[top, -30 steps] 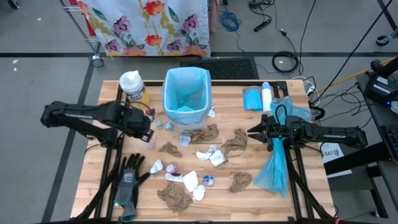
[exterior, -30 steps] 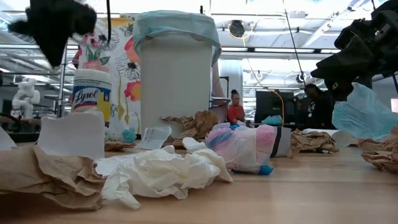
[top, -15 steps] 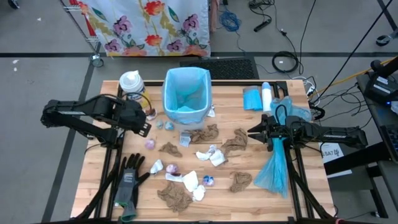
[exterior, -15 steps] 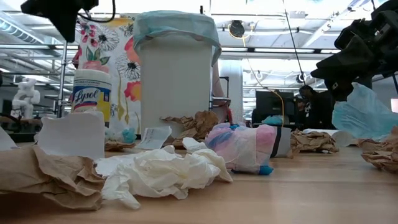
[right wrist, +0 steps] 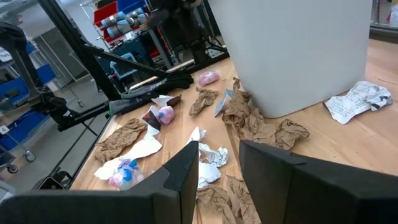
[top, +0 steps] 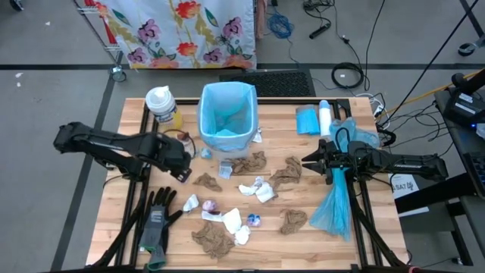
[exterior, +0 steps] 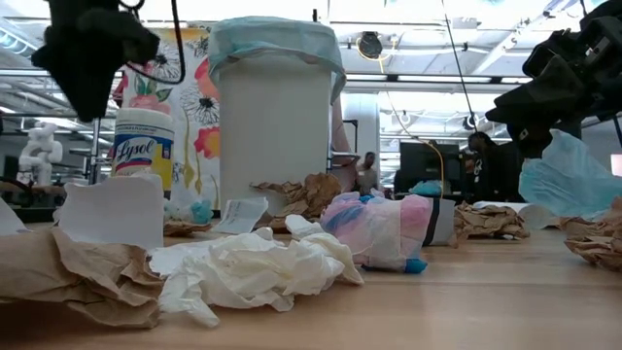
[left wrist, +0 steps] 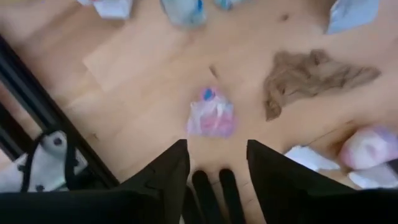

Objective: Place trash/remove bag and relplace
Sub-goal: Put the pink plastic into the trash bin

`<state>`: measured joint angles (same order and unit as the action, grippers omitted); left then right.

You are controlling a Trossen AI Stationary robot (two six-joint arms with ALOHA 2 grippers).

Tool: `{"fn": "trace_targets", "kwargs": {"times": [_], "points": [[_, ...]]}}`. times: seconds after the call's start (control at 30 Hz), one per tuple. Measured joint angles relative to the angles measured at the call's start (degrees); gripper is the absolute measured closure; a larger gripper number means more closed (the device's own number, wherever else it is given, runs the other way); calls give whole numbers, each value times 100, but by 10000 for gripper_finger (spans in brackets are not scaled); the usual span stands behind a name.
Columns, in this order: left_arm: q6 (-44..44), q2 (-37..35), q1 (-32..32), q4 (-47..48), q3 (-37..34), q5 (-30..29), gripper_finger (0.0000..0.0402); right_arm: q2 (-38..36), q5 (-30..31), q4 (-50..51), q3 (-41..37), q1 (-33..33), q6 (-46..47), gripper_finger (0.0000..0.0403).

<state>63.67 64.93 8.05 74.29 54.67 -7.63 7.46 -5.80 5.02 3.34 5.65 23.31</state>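
On the wooden table (top: 303, 239), my high view hides the small pink-and-blue crumpled wrapper (left wrist: 211, 117) beneath the left gripper (left wrist: 216, 163). Its fingers are partly open, empty, the wrapper just ahead between them. My right gripper (top: 309, 161), narrowly parted, waits beside the blue plastic bag (top: 335, 205).

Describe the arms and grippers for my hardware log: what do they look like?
Both arms are matte black, jointed links. The left gripper and right gripper each end in two broad, flat black fingers tapering to blunt tips. No markings are visible; a thin black cable loops by the left arm in the low view.
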Motion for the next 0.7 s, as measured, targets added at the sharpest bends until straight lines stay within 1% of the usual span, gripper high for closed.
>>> {"fn": "trace_targets", "kwargs": {"times": [0.1,0.3,0.4,0.57,0.7], "points": [[156,207,151,-338,-303,-23,230,0,-1,2,2,-2,0,293],[41,337,255,-1653,-975,-151,229,2,4,2,2,0,0,293],[53,334,183,-1682,-1280,-171,229,0,1,0,0,-2,0,293],[160,272,127,-1840,-1794,-14,229,0,0,0,2,-2,0,293],[168,277,130,-2822,-2321,148,229,0,0,7,0,-2,0,293]]}}
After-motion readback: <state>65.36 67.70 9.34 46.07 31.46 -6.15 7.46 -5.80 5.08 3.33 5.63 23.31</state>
